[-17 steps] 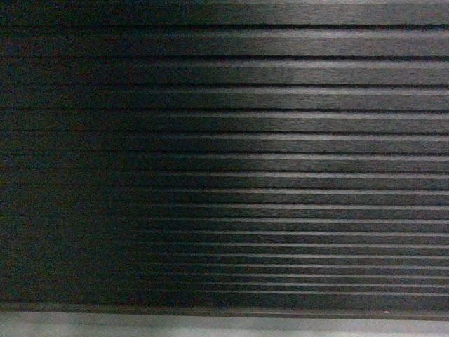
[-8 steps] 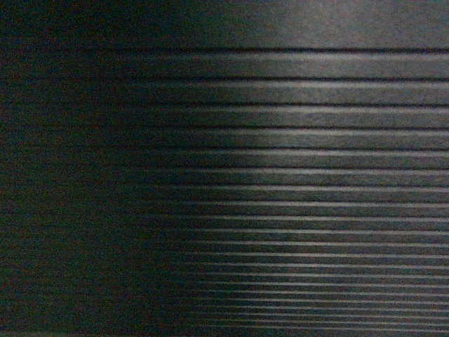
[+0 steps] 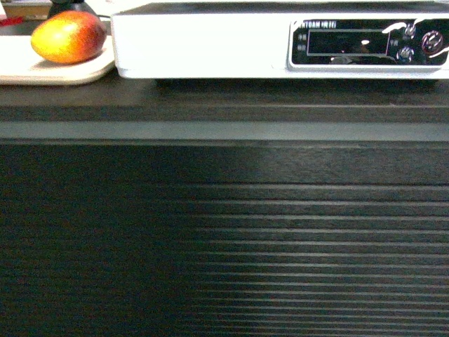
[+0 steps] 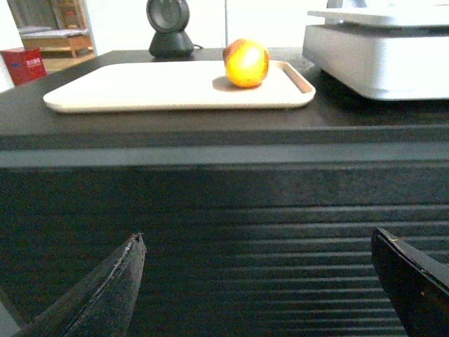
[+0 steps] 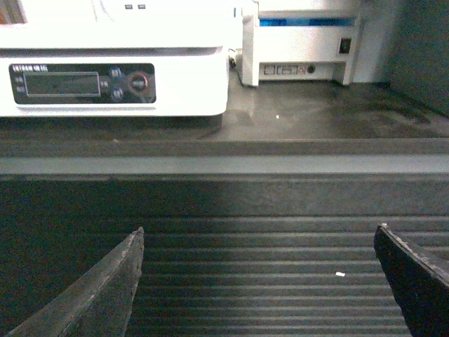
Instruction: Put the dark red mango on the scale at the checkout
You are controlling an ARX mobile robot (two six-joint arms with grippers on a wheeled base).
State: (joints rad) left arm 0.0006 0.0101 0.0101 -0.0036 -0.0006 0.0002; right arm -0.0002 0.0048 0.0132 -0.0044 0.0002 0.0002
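You are facing the checkout point(image 3: 224, 232) head-on: its ribbed black front panel fills the lower part of every view, with the dark counter top running across above it. The dark red mango point(image 3: 68, 36) lies on a flat beige tray point(image 3: 63, 72) at the counter's left end, close to the tray's right edge and near its far side. In the left wrist view the mango point(image 4: 246, 62) shows its yellow-orange face, and a dark, round-headed device on a stand point(image 4: 169, 28) sits behind the tray point(image 4: 126, 88) at the counter's back edge.

The scale point(image 3: 203, 42) stands just beside the tray on its right, near the counter's front edge, its dark display panel point(image 3: 368, 43) with buttons facing you. In the right wrist view, a white box-shaped machine point(image 5: 309, 42) stands behind and to the right of the scale point(image 5: 112, 70).

Your left gripper point(image 4: 259, 281) and right gripper point(image 5: 259, 281) both hang in front of the ribbed panel, below the counter top, fingers spread wide and grasping nothing.
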